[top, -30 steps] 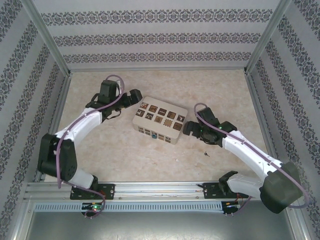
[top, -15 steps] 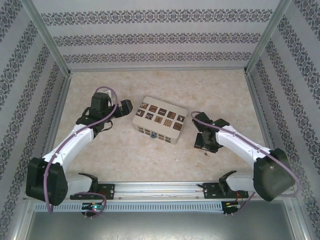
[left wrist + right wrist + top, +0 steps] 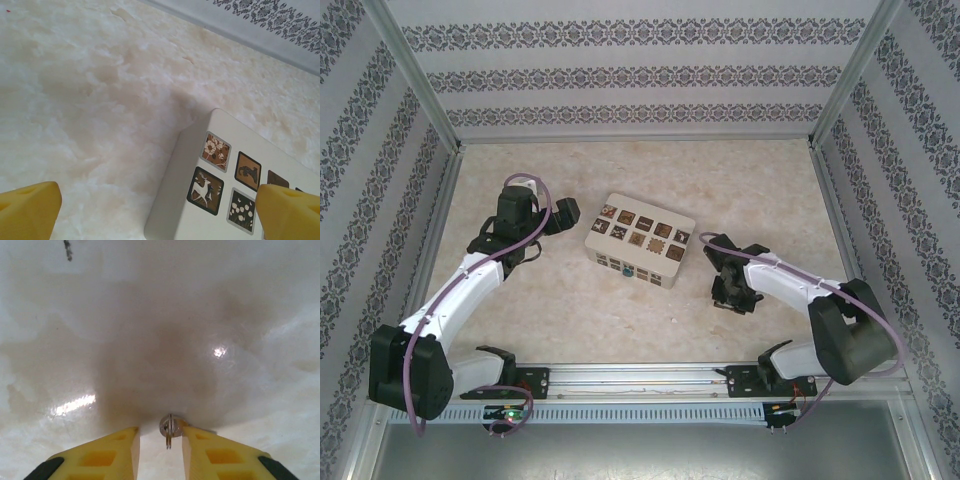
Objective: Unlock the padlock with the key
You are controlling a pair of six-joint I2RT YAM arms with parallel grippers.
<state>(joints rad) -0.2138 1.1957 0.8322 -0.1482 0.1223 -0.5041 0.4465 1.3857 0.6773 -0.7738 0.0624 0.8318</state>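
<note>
The key (image 3: 169,429), a tiny silver-grey piece, lies on the table between my right gripper's (image 3: 160,445) yellow fingertips (image 3: 117,447). The jaws have narrowed around it, with a gap still showing on the left side. From above, the right gripper (image 3: 728,300) points down at the table right of the box and hides the key. The padlock (image 3: 627,270) is a small blue dot on the front face of the cream box (image 3: 640,240). My left gripper (image 3: 565,215) hovers wide open at the box's left end, its fingertips (image 3: 30,210) clear of the box corner (image 3: 200,165).
Patterned walls and metal frame posts (image 3: 420,80) close in the table on three sides. A rail (image 3: 640,378) runs along the near edge. Bare marbled tabletop lies left and behind the box. A small dark mark (image 3: 67,250) sits on the table ahead of the right gripper.
The right gripper moved from beside the box down over the key, and its jaws narrowed from wide open. The left gripper drew back a little to the left, still open.
</note>
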